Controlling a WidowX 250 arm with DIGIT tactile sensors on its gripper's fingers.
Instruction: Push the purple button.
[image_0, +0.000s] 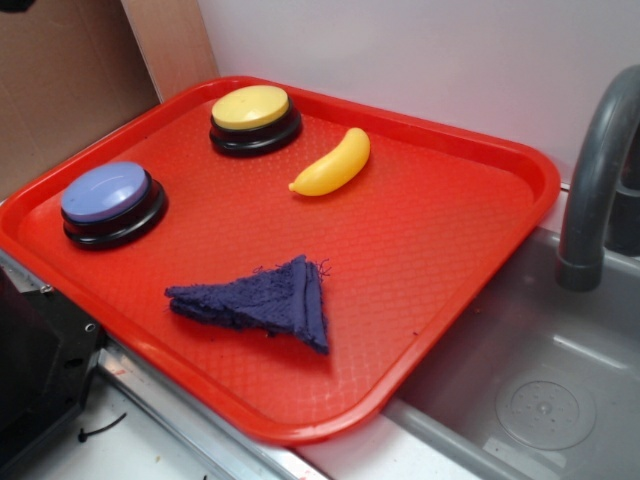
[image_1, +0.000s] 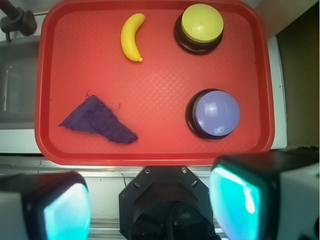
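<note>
The purple button (image_0: 106, 193), a periwinkle dome on a black base, sits at the left end of the red tray (image_0: 470, 250). In the wrist view it (image_1: 216, 113) lies at the tray's right, ahead of my gripper. My gripper (image_1: 150, 205) is open and empty, high above the tray's near edge; its teal pads (image_1: 235, 200) stand wide apart. The gripper does not show in the exterior view.
On the tray are a yellow-capped button (image_0: 252, 107), a yellow toy banana (image_0: 333, 164) and a folded dark purple cloth (image_0: 262, 302). A grey sink basin (image_0: 540, 400) and faucet (image_0: 595, 190) lie to the right. A wall stands behind the tray.
</note>
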